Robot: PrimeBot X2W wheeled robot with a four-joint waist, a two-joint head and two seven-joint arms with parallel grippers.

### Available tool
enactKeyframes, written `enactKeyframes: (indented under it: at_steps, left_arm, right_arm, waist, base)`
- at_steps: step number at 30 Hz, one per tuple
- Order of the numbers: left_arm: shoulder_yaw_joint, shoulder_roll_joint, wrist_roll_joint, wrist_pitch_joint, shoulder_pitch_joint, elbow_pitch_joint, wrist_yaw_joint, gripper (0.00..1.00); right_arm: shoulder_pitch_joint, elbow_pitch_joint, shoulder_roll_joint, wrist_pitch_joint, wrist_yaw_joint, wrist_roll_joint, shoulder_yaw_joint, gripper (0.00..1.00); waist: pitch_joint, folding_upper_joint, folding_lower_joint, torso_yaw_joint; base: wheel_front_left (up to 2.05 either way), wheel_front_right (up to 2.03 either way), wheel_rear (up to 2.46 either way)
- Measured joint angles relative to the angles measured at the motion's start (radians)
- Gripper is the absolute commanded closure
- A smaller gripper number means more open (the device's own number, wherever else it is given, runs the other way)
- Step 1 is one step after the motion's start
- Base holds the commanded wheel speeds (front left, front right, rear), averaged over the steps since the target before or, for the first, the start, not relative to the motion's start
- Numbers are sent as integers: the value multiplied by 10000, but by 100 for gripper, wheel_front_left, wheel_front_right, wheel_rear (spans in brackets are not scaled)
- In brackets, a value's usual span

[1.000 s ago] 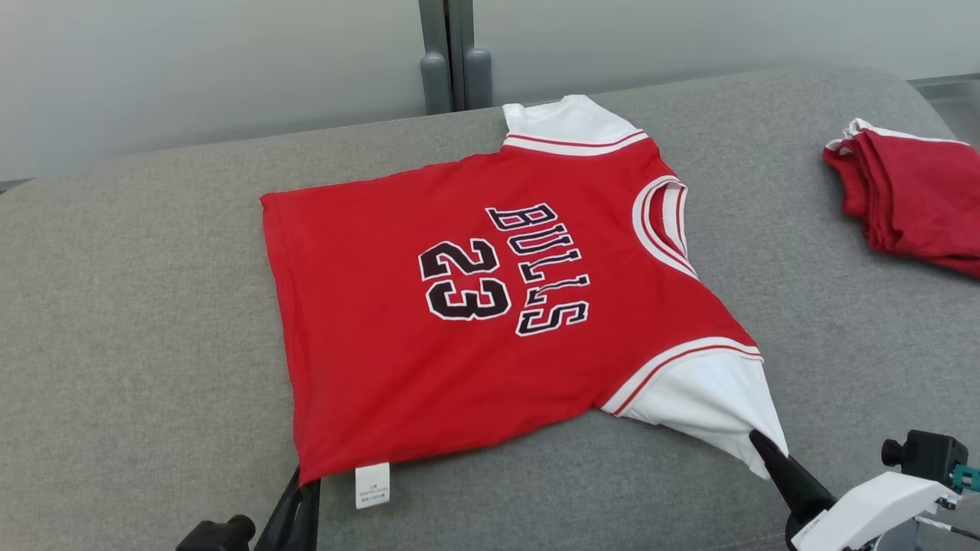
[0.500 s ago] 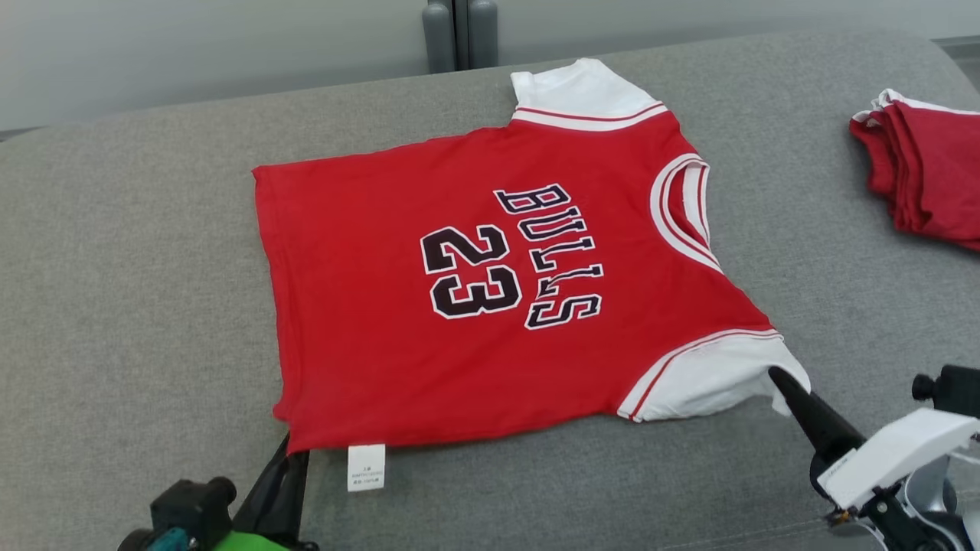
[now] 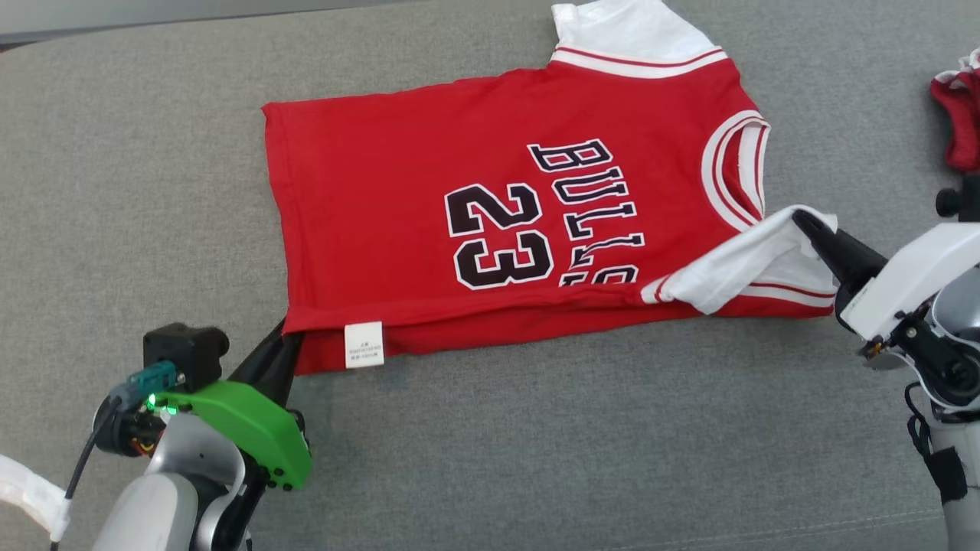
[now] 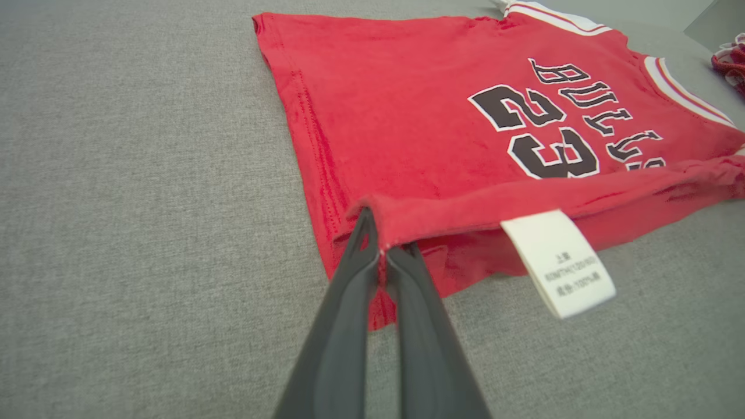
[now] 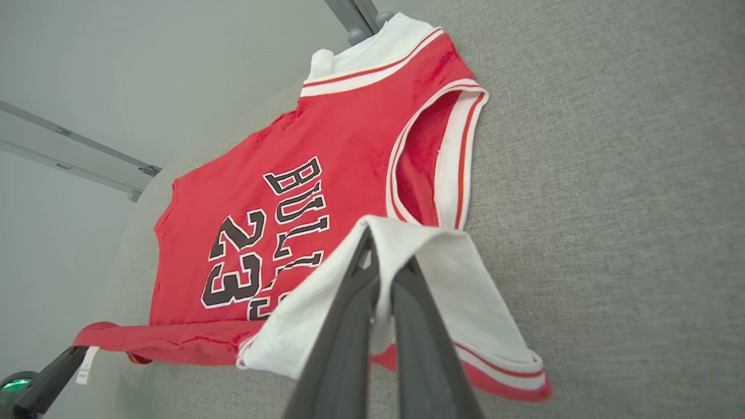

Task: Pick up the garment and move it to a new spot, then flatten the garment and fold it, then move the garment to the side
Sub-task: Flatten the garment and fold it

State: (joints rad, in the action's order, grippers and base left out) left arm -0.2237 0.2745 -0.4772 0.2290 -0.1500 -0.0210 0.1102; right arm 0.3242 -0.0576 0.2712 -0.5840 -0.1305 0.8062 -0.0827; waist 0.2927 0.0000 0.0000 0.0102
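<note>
A: Where's the red cotton jersey with white sleeves [image 3: 398,191]?
B: Spread on the grey woven fabric surface [image 3: 536,459], near edge lifted and turned over onto itself.
A: Left gripper [image 3: 285,340]?
B: Fingers pressed together, pinching the red hem corner beside the white care label [image 3: 364,344].
A: Right gripper [image 3: 805,220]?
B: Also clamped, pinching the near white sleeve [image 3: 727,272], raised over the jersey's body.

The jersey [image 3: 398,191] now has its near edge folded inward.
</note>
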Motion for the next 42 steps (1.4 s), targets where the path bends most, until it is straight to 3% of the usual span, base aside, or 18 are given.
enactKeyframes:
  at_steps: [8,9,10,11,12,18,24,29,38,39,40,41,42]
  left_arm:
    - [-242,-174,-52,339,-1481,-1438,13,100]
    - [-288,-201,-54,353,-1543,-1576,33,93]
    - [-297,-253,-54,351,-1602,-1714,29,65]
    - [-305,-280,-54,332,-1637,-1789,25,11]
    - [-297,-322,-61,326,-1664,-1866,-23,0]
    - [-8,-441,-606,278,-1030,-1626,-163,0]
    - [293,-596,-1068,163,-54,-807,-431,0]
    - [199,-752,-1116,161,8,-773,-491,0]
    - [23,-752,-1225,73,-359,-1225,-345,0]
    - [-29,-752,-1262,94,-393,-1277,-303,4]
    - [-73,-756,-1289,117,-426,-1312,-265,39]
    - [-109,-763,-1298,119,-460,-1358,-240,66]
    - [-174,-771,-1338,128,-501,-1411,-207,100]
  right_arm:
    - [1558,-1360,17,79,0,-1011,468,100]
    - [1664,-1496,4,257,0,-1101,523,96]
    - [1787,-1634,-8,454,0,-1195,543,67]
    - [1860,-1689,8,625,0,-1269,598,18]
    - [1928,-1743,40,777,0,-1321,715,0]
    - [1552,-1285,491,1770,0,-1358,961,0]
    - [-34,-529,1034,1772,0,-1532,821,0]
    - [-820,-393,750,1687,0,-1797,759,0]
    - [-854,-489,301,1799,0,-1822,1135,0]
    - [-801,-527,299,1801,0,-1781,1185,8]
    - [-732,-581,299,1802,0,-1753,1229,52]
    - [-677,-639,295,1808,0,-1737,1237,89]
    - [-596,-725,303,1835,0,-1720,1235,100]
  waist:
    - [619,0,0,322]
    - [665,0,0,354]
    - [702,0,0,381]
    - [724,0,0,399]
    - [739,0,1,416]
    - [576,0,1,378]
    - [584,0,1,307]
    - [864,0,1,288]
    - [1048,0,0,147]
    - [1044,0,0,139]
    - [1042,0,0,133]
    - [1039,0,0,131]
    - [1029,0,1,130]
  base:
    - [0,0,0]
    - [0,0,0]
    - [0,0,0]
    - [0,0,0]
    - [0,0,0]
    - [0,0,0]
    - [0,0,0]
    - [0,0,0]
    - [0,0,0]
    - [0,0,0]
    - [0,0,0]
    - [0,0,0]
    - [0,0,0]
